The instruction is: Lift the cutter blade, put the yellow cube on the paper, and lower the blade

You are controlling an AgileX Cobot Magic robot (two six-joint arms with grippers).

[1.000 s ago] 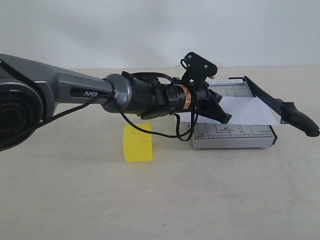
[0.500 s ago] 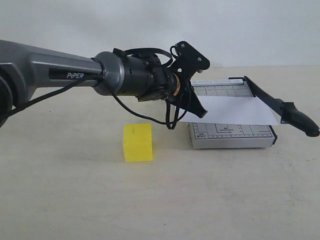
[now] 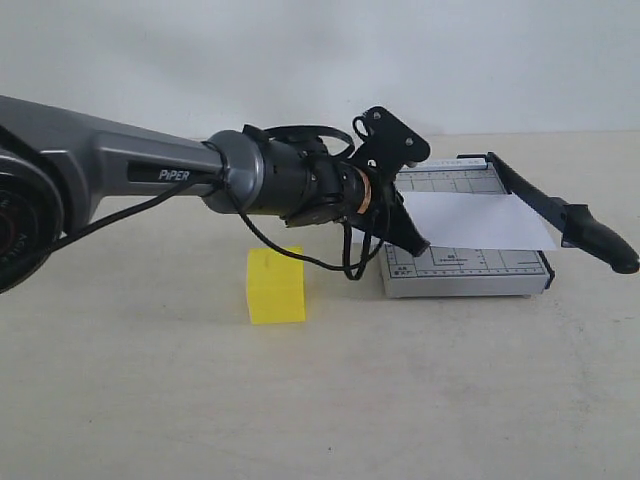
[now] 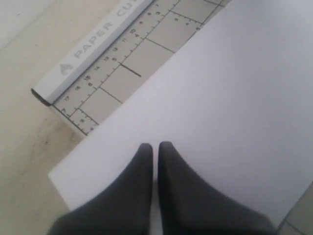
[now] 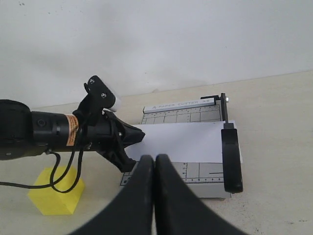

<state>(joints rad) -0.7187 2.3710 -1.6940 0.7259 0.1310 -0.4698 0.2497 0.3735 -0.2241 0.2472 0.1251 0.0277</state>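
The yellow cube [image 3: 276, 286] sits on the table left of the grey cutter base [image 3: 465, 270], apart from it. The white paper [image 3: 480, 220] lies across the base. The cutter blade [image 3: 545, 205] runs along the base's right side over the paper's edge, its thick handle [image 3: 600, 243] jutting past the front corner; I cannot tell if it is lifted. My left gripper [image 3: 420, 243] is shut and empty, hovering just over the paper's left end [image 4: 210, 98]. My right gripper [image 5: 155, 157] is shut and empty, held back from the cutter, facing it, and out of the exterior view.
The left arm [image 3: 130, 175] stretches across from the left, passing above and behind the cube, with a black cable [image 3: 350, 265] hanging from its wrist. A pale wall [image 3: 320, 60] closes the back of the beige table [image 3: 320, 400].
The left gripper pulled back leftward and up from over the paper, then came forward and down a little to the paper's left end. Cube, paper and blade have not moved.
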